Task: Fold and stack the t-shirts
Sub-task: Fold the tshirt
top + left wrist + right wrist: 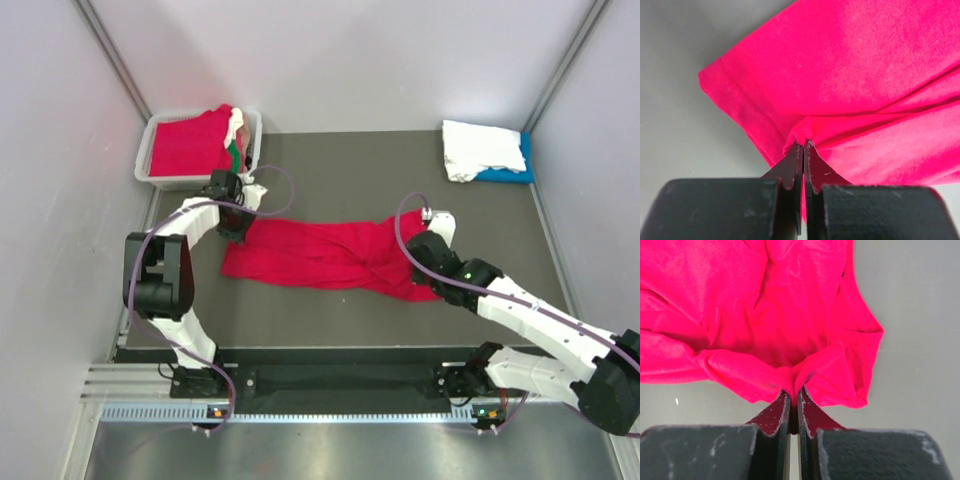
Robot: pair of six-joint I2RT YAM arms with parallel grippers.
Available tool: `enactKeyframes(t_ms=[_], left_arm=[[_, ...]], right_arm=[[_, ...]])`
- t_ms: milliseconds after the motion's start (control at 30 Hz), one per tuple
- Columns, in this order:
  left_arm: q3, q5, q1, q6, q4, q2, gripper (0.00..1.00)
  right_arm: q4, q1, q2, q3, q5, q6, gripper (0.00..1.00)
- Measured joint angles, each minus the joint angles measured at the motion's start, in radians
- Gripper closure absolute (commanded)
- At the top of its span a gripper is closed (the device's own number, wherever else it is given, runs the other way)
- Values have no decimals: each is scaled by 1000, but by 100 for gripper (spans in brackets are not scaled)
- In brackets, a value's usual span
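Red t-shirt pinched between both arms' closed fingers.

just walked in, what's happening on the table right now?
Both arms have hold of one red t-shirt lying crumpled lengthwise on the dark table. The left claw is shut on the shirt's edge at its left end, and the right claw is pinching a bunched fold at the right end. It isn't folded yet. The tub at far left holds more red shirts. At far right a white shirt lies on a blue shirt.
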Motion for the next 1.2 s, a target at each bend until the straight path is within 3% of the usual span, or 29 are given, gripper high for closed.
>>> enactKeyframes(t_ms=[233,533,667,1200], left_arm=[[-2,15,44,1,-24,-69,100],[-39,87,290,42,-121,-292,100],[-83,97,315,58,-145,-375,100],[31,166,312,56,-158,-172,100]], right_arm=[[-29,0,-22,1,27,-16,100],[-96,0,-126,2,38,-19,100],[-101,-2,-133,2,40,-28,100],[42,-126,49,50,18,-129,100]])
